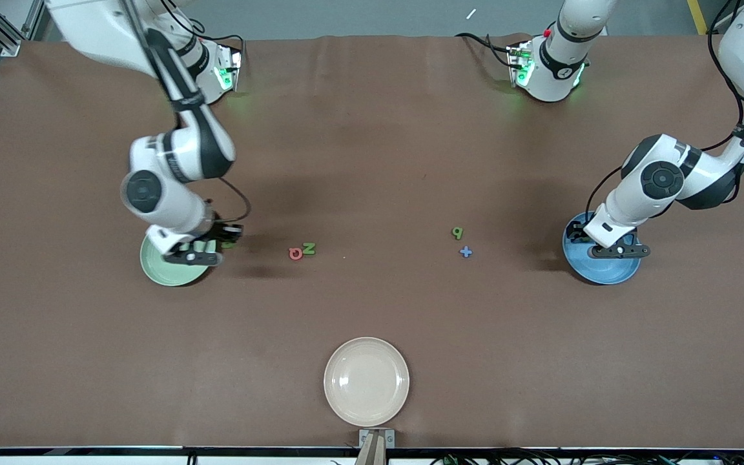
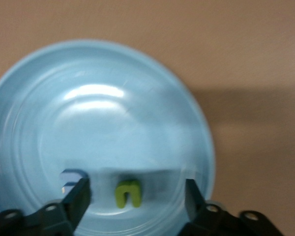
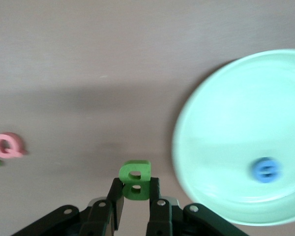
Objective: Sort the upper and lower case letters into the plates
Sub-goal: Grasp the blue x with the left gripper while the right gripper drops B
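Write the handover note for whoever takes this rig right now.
Left tool: open over the blue plate, which holds a green letter and a blue letter.
Right tool: shut on a green B, by the rim of the green plate, which holds one blue letter.
Left on the table: red Q, green N, green q, blue piece.
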Tool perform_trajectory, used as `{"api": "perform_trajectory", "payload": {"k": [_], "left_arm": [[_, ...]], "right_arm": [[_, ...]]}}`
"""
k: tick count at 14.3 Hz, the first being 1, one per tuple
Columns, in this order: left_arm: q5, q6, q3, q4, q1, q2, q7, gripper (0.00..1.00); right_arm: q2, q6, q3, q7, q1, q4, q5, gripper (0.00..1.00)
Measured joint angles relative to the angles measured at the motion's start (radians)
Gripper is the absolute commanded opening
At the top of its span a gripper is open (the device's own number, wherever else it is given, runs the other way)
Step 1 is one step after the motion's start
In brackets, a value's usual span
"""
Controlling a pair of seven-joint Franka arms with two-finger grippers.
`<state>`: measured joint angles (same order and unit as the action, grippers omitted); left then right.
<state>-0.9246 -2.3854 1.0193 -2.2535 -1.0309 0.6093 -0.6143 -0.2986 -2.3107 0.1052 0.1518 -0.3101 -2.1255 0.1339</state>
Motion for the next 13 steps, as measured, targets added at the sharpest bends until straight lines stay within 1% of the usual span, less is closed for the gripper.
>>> {"api": "perform_trajectory", "payload": {"k": [3, 4, 6, 8, 11, 13], "left_arm": [[0.08, 0.082, 0.104, 0.049, 0.004, -0.001, -0.053, 1.0], [0.105, 0.107, 0.129, 0.069, 0.022, -0.001, -0.094, 1.0], [0.14, 0.122, 0.138, 0.108, 0.108, 0.001, -0.208, 1.0], [0.148, 0.127, 0.11, 0.151, 0.233, 0.013, -0.369, 1.0], [0.149, 0.128, 0.001, 0.229, 0.443, 0.054, -0.598, 1.0], [0.149, 0.125, -0.053, 0.269, 0.536, 0.096, -0.709, 1.0]], "right_arm": [[-0.001, 0.011, 0.001, -0.11, 0.091, -0.016, 0.0, 0.01], [-0.004, 0.009, 0.001, -0.13, 0.112, -0.023, 0.0, 0.01], [-0.01, 0.004, 0.001, -0.143, 0.125, -0.034, 0.0, 0.02], [-0.02, 0.001, -0.003, -0.143, 0.125, -0.037, 0.0, 0.02], [-0.047, -0.021, -0.002, -0.143, 0.127, -0.049, 0.0, 0.02], [-0.067, -0.032, -0.002, -0.143, 0.128, -0.057, 0.0, 0.02]]}}
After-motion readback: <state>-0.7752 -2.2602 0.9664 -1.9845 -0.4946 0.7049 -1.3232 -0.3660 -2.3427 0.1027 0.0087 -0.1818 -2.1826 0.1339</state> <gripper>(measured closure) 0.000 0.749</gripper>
